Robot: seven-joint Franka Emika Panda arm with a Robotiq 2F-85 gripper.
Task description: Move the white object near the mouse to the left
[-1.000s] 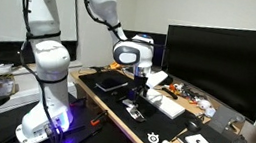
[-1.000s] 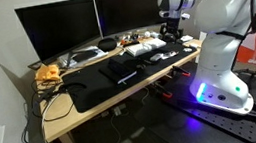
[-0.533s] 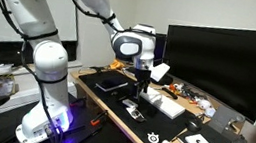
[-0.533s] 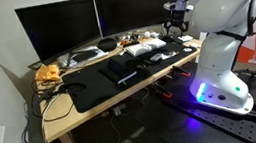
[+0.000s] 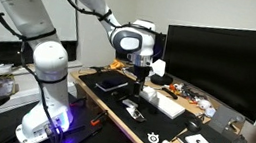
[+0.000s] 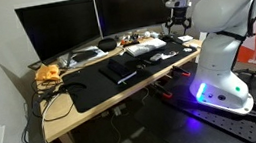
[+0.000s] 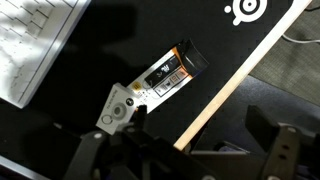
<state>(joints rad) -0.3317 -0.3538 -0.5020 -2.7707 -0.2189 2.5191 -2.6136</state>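
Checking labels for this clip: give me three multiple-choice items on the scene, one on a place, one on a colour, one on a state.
1. In the wrist view, the white keyboard lies: A top left; B bottom right; C centre.
2. The desk mat is: A white; B black; C red.
3. The claw is: A open, empty; B shut on the keyboard; C shut, empty.
Answers: A, its keys fill that corner; B, dark all round the white logo; A, wide apart, nothing between.
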